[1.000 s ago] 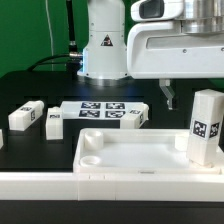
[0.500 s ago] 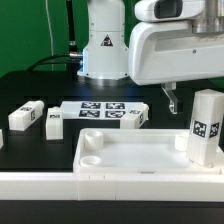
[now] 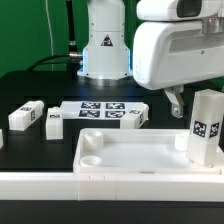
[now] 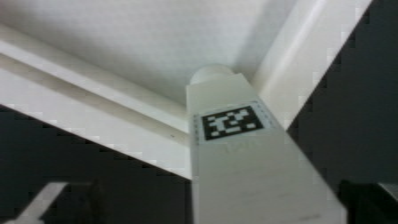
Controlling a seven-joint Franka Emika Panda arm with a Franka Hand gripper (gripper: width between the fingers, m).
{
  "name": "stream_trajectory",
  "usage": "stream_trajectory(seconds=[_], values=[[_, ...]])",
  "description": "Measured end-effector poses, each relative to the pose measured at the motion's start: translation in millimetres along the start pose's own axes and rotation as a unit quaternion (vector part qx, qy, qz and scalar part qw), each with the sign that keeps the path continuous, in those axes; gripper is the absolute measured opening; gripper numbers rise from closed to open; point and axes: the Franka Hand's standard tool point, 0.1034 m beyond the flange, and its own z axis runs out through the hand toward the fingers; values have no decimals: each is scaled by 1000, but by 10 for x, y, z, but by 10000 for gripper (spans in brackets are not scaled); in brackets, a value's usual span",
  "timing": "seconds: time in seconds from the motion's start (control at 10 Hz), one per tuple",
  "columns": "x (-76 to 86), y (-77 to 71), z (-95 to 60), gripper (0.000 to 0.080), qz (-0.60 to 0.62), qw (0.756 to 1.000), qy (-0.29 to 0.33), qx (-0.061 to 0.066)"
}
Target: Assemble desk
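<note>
fingers (image 3: 177, 102) turned, near the upright leg (image 3: 206, 125)

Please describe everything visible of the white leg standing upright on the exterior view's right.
The upright leg is a short white block, plastic by its look, with smooth faces and a flat top. A black-and-white square tag sits on each of two side faces. It stands vertical at the end of the slab on the exterior view's right; its foot is hidden behind the raised rim, so whether it is seated cannot be told. Nothing else is seen touching it.

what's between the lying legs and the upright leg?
The marker board, flat on the table, beyond the desk slab's far rim; seen in the exterior view.
</note>
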Motion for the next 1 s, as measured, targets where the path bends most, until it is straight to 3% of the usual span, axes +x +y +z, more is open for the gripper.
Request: stream_trajectory(seconds=[0.2,0.3,0.7,1.0], values=[[0,-2,1,382,-1,1000,0,0],[0,-2,0,288,-1,1000,0,0],[-1,-5,3,288,22,1000,0,1],[-2,-12,6,288,109,994,0,2]])
